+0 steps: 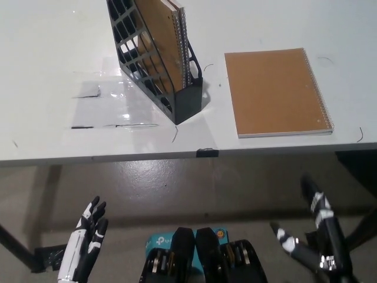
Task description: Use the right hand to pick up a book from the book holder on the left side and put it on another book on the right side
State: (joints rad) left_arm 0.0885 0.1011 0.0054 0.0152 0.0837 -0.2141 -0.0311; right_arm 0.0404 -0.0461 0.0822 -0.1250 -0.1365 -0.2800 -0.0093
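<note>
A black lattice book holder point(154, 65) stands on the white table point(53, 59), left of centre. A brown spiral-bound book point(166, 36) stands upright inside it. Another brown spiral-bound book point(274, 92) lies flat on the table to the right. My black right hand point(315, 236) hangs open below the table's front edge at the lower right, far from both books. My white left hand point(85, 242) rests open at the lower left, also below the table.
The table's front edge point(177, 156) runs across the middle of the view, with a small black clip point(207, 152) on it. Strips of clear tape point(112, 94) lie on the table left of the holder. Floor shows below.
</note>
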